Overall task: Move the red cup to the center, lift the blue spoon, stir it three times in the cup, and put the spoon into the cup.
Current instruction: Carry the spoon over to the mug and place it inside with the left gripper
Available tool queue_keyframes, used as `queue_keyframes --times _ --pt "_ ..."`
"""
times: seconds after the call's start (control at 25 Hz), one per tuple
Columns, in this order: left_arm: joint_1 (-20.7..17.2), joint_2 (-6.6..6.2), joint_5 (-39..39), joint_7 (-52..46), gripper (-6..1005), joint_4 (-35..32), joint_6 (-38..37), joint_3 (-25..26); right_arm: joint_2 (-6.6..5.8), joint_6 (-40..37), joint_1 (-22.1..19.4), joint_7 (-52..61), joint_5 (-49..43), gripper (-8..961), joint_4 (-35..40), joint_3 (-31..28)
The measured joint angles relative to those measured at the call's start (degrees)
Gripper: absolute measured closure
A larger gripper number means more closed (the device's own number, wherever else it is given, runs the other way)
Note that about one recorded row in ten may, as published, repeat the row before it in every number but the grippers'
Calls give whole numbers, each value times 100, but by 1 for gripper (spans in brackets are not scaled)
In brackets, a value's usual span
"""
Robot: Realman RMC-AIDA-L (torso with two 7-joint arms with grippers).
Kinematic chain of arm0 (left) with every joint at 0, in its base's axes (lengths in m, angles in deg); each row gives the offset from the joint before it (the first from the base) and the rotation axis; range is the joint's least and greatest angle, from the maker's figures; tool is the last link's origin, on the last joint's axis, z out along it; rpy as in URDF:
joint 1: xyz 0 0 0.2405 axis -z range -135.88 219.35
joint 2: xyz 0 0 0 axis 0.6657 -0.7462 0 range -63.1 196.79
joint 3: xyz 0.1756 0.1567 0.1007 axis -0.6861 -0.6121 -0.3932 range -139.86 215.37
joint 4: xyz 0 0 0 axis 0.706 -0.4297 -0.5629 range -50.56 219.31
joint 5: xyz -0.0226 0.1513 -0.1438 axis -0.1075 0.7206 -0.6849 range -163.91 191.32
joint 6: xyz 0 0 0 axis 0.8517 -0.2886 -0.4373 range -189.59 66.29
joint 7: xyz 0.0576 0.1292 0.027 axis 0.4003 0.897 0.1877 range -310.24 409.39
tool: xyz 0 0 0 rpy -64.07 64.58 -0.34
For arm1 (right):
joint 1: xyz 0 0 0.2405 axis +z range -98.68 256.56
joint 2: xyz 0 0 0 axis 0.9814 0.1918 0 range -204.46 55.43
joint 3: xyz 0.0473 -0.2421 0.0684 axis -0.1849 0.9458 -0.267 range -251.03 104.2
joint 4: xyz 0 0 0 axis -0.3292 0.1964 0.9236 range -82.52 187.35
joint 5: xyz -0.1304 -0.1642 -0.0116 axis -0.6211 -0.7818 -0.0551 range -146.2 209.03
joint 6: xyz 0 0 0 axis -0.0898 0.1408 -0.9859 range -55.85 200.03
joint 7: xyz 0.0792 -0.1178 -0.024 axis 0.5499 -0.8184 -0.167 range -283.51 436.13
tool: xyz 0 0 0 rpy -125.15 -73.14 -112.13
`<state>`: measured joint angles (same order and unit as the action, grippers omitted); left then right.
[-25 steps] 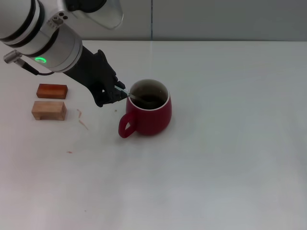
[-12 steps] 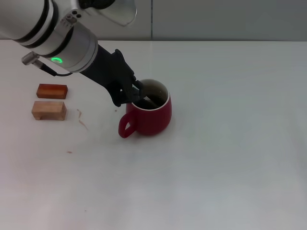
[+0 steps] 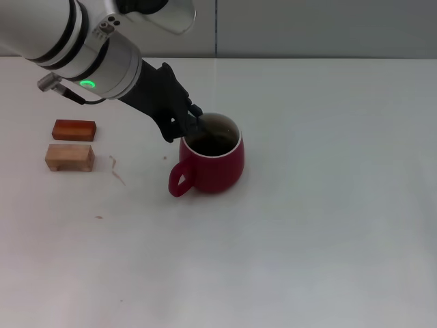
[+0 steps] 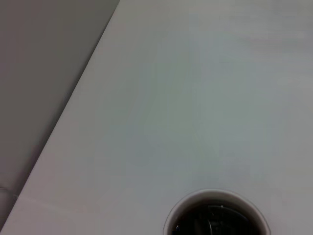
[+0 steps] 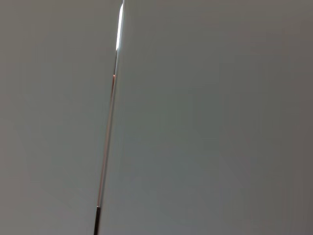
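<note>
The red cup [image 3: 217, 167] stands upright on the white table near the middle, its loop handle [image 3: 179, 183] turned toward the front left. My left gripper [image 3: 193, 121] is at the cup's back-left rim, its dark fingers held together and dipping over the opening. Of the blue spoon I see only a faint grey metal part [image 4: 211, 224] inside the dark cup in the left wrist view; its handle is hidden by the fingers. The cup's white rim [image 4: 168, 223] shows at the edge of that view. The right gripper is out of view.
Two wooden blocks lie at the left of the table, a reddish-brown one [image 3: 74, 130] behind a pale one [image 3: 69, 157]. Small red marks [image 3: 117, 174] dot the tabletop near them. A grey wall runs along the table's far edge.
My left gripper has moved right from beside the cup to over its rim, then shifted slightly back along the rim. The cup has stayed in place.
</note>
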<state>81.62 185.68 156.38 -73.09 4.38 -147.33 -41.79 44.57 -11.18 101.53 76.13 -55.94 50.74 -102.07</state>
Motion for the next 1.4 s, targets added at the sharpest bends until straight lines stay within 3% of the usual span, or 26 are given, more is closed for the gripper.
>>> queue_keyframes --times 0.48,0.92,1.4 --pt "-77 -28 234 31 856 -176 -277 51 0 0 0 0 0 292 0 0" --pt "-40 -17 -158 53 856 -288 -521 52 0 3 0 0 0 292 0 0" --pt "-49 -1 -265 33 856 -154 39 -57 0 4 0 0 0 291 0 0"
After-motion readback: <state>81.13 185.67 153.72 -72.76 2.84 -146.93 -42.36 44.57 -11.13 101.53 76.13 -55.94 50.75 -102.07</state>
